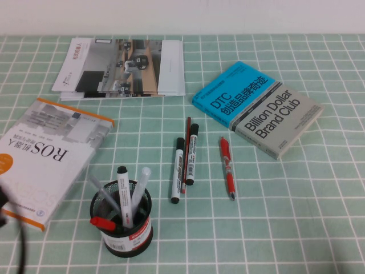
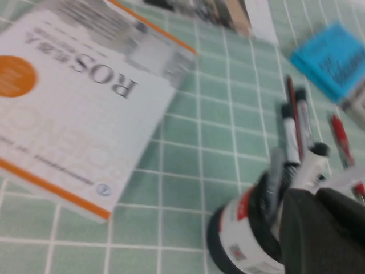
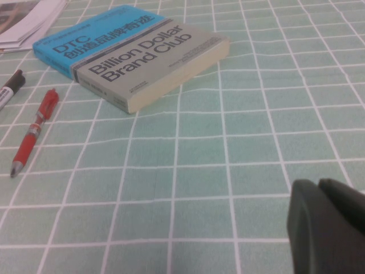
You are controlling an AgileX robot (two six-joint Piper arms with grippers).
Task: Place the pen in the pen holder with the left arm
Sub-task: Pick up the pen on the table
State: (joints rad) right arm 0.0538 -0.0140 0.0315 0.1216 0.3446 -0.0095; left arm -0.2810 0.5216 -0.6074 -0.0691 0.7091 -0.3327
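a white marker (image 1: pixel 124 193) stands in the holder (image 1: pixel 122 231) at the desk's (image 1: pixel 296 217) near left, among other pens. two twin markers (image 1: pixel 178 170) lie just right of it, beside a red pen (image 1: pixel 227 166). left claw (image 2: pixel 319 228) hangs just by the holder, right claw (image 3: pixel 328 225) low over bare desk; both are shut.

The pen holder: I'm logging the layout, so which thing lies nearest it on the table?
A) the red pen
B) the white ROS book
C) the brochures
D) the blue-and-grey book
B: in the high view the pen holder stands just beside the ROS book; left gripper hangs by the holder, right gripper far off.
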